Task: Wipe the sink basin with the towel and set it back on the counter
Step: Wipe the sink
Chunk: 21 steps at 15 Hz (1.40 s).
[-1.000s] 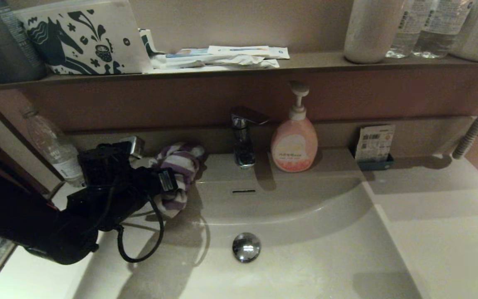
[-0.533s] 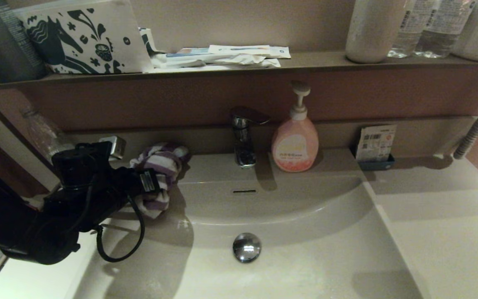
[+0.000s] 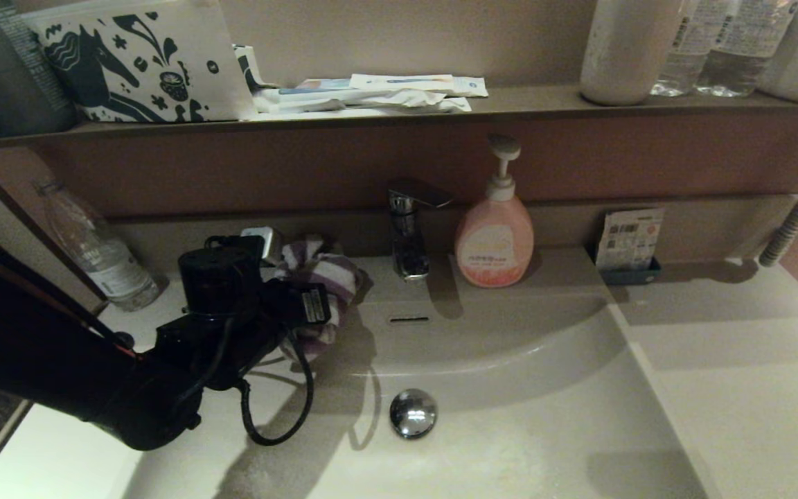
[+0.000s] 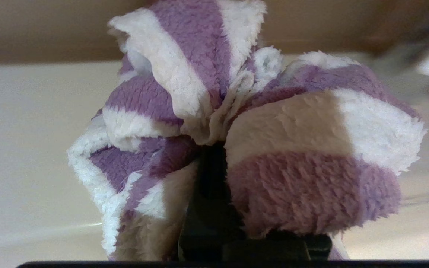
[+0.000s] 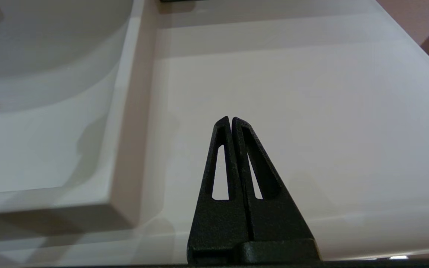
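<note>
The purple and white striped towel [image 3: 326, 287] is bunched up and held by my left gripper [image 3: 316, 305], which is shut on it at the back left of the sink basin [image 3: 510, 416]. The cloth [image 4: 244, 123] fills the left wrist view and hides the fingers, with the basin's pale wall behind it. The chrome drain plug [image 3: 412, 413] and the overflow slot [image 3: 407, 319] lie to the right of the towel. My right gripper [image 5: 231, 120] is shut and empty over the counter [image 5: 311, 111] to the right of the basin; it does not show in the head view.
A chrome faucet [image 3: 409, 232] and a pink soap bottle [image 3: 494, 235] stand at the basin's back rim. A clear bottle [image 3: 98, 246] stands at the back left and a small card holder [image 3: 631, 242] at the back right. A brown shelf [image 3: 399, 114] above carries a pouch, packets and bottles.
My left arm swung the towel left along the basin's back wall, then back right toward the faucet. It now sits further right than one second ago.
</note>
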{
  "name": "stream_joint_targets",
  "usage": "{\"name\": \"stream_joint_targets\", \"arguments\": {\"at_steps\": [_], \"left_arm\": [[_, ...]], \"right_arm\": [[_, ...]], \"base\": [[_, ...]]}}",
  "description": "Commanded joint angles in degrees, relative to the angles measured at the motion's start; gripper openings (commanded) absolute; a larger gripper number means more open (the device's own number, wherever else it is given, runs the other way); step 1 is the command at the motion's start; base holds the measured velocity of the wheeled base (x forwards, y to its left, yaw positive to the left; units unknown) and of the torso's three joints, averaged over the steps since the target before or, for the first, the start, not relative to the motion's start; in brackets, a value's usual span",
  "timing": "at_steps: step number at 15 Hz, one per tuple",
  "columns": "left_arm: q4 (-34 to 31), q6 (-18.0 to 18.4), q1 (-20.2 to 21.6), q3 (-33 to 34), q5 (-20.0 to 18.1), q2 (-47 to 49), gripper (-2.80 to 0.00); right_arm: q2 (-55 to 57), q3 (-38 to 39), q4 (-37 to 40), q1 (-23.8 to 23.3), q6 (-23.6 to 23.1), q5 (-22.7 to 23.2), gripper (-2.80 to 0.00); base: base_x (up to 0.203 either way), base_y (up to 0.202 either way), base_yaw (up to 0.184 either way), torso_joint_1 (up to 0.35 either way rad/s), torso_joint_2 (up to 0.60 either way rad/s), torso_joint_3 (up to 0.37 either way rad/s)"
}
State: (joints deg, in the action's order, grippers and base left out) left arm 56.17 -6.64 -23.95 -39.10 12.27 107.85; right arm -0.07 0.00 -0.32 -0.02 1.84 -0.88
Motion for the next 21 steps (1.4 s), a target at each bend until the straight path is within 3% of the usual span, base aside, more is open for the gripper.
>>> {"name": "stream_joint_targets", "arguments": {"at_steps": [1,8,12,16,21], "left_arm": [[-1.06,-0.24,-4.78,-3.28,2.12,1.99,-2.80],[-5.85,-0.57,-12.17,-12.14,7.58,5.43,-2.80],[-8.18,-2.85,-13.58,-14.90,9.13,5.61,-2.80],[-7.98,-3.98,-9.38,-12.48,8.77,3.64,-2.80],[-7.83,-5.45,-1.45,-6.31,2.99,-1.40,-2.80]], "right_arm": [[0.07,0.00,-0.03,0.02,0.00,0.00,-2.80],[0.07,0.00,-0.03,0.02,0.00,0.00,-2.80],[0.07,0.00,-0.03,0.02,0.00,0.00,-2.80],[0.07,0.00,-0.03,0.02,0.00,0.00,-2.80],[0.07,0.00,-0.03,0.02,0.00,0.00,-2.80]], "base": [[0.000,0.000,0.000,0.000,0.00,0.000],[0.000,0.000,0.000,0.000,0.00,0.000],[0.000,0.000,0.000,0.000,0.00,0.000],[0.000,0.000,0.000,0.000,0.00,0.000],[0.000,0.000,0.000,0.000,0.00,0.000]]}}
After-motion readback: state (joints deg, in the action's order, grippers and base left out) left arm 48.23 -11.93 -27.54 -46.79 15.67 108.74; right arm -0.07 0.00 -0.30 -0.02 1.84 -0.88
